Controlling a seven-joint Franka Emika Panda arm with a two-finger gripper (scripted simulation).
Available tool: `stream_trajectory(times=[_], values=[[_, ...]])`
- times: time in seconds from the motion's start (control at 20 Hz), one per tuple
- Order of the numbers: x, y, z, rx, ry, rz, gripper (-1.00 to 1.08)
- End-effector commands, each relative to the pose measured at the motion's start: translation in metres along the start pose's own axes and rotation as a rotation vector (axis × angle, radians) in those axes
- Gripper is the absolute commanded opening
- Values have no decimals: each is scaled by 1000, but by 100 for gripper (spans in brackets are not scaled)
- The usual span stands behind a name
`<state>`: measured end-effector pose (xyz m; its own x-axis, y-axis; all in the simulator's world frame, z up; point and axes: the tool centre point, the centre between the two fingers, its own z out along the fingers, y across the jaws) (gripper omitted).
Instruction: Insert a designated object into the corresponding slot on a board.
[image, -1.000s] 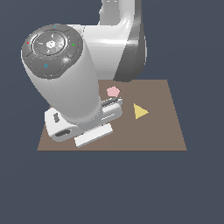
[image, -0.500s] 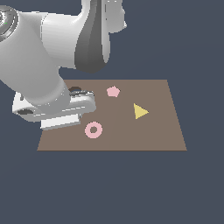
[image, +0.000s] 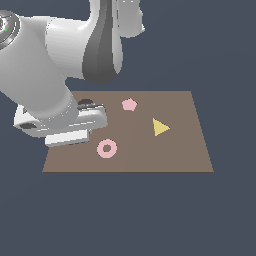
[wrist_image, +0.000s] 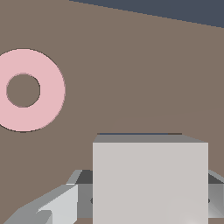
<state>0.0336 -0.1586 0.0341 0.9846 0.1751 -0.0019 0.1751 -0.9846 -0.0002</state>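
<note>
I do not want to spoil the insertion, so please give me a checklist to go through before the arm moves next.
1. Grey tile sits between the jaws: ok.
2. Slot in sight: not ok, only a dark sliver shows past the tile.
3. Tile lined up with slot: cannot tell.
4. Pink ring apart from tile: ok.
5. Yellow triangle far from the jaws: ok.
</note>
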Motion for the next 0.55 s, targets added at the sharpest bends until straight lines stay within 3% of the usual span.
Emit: stream_trajectory(times=[0.0, 0.05, 0.5], values=[[0, 0, 4, 0, 0, 0, -100], [0, 0, 4, 0, 0, 0, 100], [0, 0, 4, 0, 0, 0, 100]])
